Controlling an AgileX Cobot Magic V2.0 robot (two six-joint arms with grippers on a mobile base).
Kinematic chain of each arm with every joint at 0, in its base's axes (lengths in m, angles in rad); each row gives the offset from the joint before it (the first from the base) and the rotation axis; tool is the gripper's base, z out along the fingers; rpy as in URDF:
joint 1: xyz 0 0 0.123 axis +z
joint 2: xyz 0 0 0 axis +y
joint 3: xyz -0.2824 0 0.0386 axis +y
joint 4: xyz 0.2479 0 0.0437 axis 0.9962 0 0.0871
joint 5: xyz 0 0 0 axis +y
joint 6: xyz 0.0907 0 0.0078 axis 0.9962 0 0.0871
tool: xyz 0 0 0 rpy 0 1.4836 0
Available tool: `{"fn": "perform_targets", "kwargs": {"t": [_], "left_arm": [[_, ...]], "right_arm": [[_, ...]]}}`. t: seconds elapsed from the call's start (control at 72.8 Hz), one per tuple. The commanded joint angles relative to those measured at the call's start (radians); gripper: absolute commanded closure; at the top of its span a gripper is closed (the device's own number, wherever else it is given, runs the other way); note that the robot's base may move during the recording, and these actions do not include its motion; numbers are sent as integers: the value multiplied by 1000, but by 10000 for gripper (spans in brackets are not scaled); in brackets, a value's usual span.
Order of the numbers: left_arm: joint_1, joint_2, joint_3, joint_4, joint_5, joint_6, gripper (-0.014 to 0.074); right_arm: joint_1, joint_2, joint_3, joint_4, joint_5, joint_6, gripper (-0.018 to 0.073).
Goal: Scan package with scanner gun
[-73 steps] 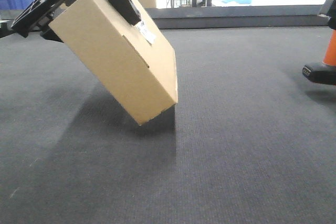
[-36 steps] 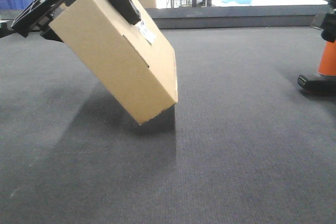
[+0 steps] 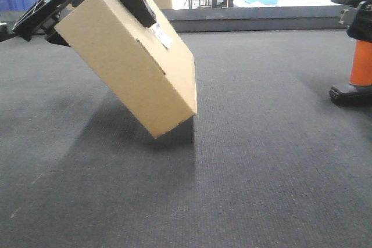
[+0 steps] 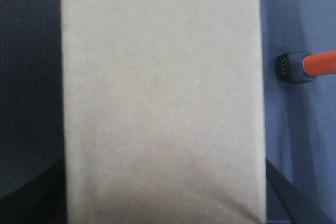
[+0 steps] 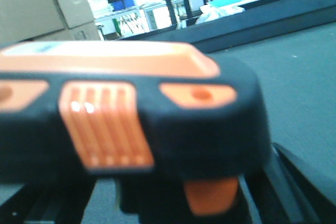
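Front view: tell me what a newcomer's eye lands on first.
The tan package, tilted steeply at left and clamped by the left gripper, dominates. At the far right edge stands the scanner gun, its orange handle bright against the dark mat.

The scanner gun (image 5: 178,140) is filling most of the frame, blurred, its black head showing orange panels and a ribbed orange button (image 5: 105,127), its orange handle (image 5: 210,195) dropping below, while cardboard boxes (image 5: 47,9) are standing behind at upper left.
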Motion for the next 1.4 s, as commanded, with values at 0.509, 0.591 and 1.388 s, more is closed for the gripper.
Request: {"fn": "perform_targets", "kwargs": {"t": [0.509,0.591,1.388], "left_arm": [[-4,-9,-1,-14,-12,0,708],[8,-19,-1,-14,-4,0,708],[301,-225,1,706,284,2,708]], "right_arm": [[-4,-135,216,-8,-31,-10,82],[-4,-179,254,-9,-31,-10,83],[-4,-937,375,-152,546,-10,728]]}}
